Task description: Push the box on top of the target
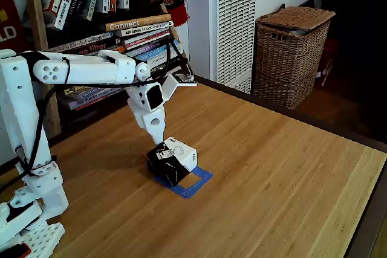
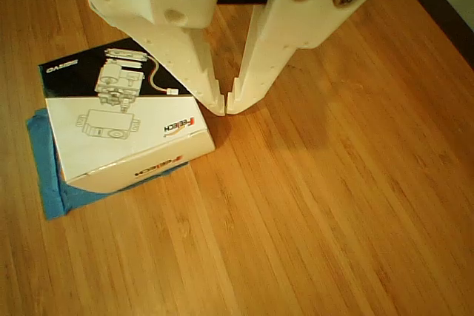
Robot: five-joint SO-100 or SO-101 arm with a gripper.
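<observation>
In the fixed view the white plastic robot arm (image 1: pixel 84 67) reaches from the left side of the frame toward the centre, and its two-finger gripper (image 1: pixel 158 139) points down to the light wooden table (image 1: pixel 272 167). The gripper tip is at the upper left corner of the small black cardboard box with a white top and printed label graphics (image 1: pixel 172 160), a little left of the centre of the frame. The box sits partly over the hollow square outline of blue tape (image 1: pixel 192 184); the lower right part of the tape square is uncovered and bare wood shows inside it.

In the other view the gripper (image 2: pixel 225 106) comes down from the top edge. Its two white fingers are pressed together at the tips, with only a thin slit between them, and nothing is between them. The tips are just beside the upper right corner of the box (image 2: pixel 126 138), which lies in the left half of the frame; I cannot tell if they touch it. Blue tape (image 2: pixel 46 183) shows under the left and lower edges of the box.

In the fixed view a wooden bookshelf full of books (image 1: pixel 121 4) stands in the upper left, and a brown wicker basket with a lid (image 1: pixel 290 52) stands in the upper right, behind the table
</observation>
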